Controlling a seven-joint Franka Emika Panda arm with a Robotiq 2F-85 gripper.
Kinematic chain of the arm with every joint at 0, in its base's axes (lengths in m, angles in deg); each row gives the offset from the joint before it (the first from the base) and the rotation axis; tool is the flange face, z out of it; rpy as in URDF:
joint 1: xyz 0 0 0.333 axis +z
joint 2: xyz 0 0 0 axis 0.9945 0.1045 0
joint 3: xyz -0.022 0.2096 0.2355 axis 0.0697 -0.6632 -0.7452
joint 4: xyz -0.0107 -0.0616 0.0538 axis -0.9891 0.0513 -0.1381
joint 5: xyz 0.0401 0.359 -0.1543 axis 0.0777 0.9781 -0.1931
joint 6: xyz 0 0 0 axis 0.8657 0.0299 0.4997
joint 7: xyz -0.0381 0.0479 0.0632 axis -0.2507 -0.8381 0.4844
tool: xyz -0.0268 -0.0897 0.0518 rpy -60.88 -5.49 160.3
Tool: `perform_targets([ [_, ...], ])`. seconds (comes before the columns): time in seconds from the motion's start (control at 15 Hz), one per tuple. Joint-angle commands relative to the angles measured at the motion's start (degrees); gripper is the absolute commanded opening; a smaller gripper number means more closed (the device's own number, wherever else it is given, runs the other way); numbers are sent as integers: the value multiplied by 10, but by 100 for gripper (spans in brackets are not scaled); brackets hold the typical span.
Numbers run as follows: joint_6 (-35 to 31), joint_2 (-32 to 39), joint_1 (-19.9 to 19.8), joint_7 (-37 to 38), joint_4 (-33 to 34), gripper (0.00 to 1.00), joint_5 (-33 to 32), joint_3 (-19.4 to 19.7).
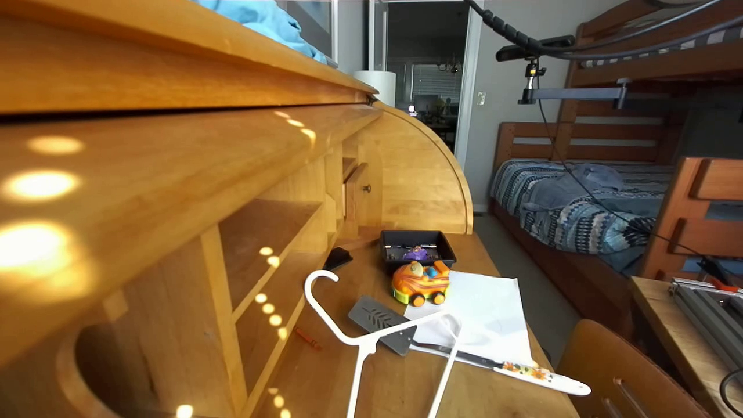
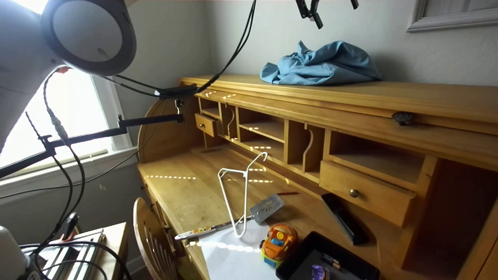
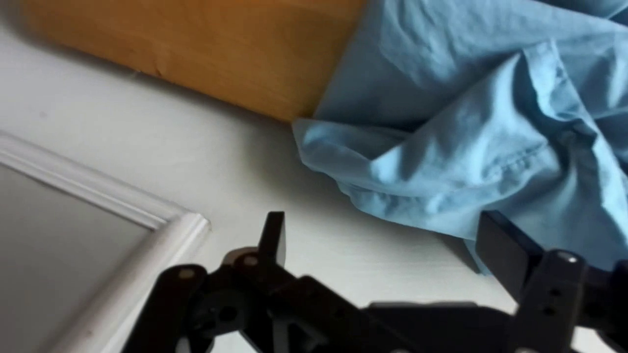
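My gripper (image 3: 384, 231) is open, its fingers spread wide with nothing between them. In an exterior view the gripper (image 2: 337, 16) hangs at the top edge, above a crumpled blue cloth (image 2: 321, 64) and apart from it. That cloth (image 3: 471, 147) lies in folds on the desk's top shelf (image 3: 206, 54). From the wrist, its lower edge passes behind the right-hand finger. A corner of the cloth (image 1: 261, 23) also shows in an exterior view where the gripper is out of sight.
Below on the desktop (image 2: 186, 186) are a white hanger (image 2: 246, 194), a spatula (image 2: 267, 208), an orange toy car (image 2: 278, 241), white paper (image 2: 229, 256), a black tray (image 2: 367, 268) and a dark case (image 2: 344, 217). A picture frame (image 3: 127, 206) hangs on the wall close by.
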Motion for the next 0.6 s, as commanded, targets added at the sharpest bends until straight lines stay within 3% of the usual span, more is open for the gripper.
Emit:
perform_targets([
  [0.0, 13, -2, -53, 58, -19, 100, 47, -16],
  [0.07, 13, 4, -66, 72, -22, 100, 62, -21],
  [0.2, 51, 52, -88, 92, 36, 100, 95, -34],
  [0.33, 52, 53, -98, 108, 3, 100, 123, -49],
  [0.53, 59, 90, -102, 117, 17, 100, 148, -66],
])
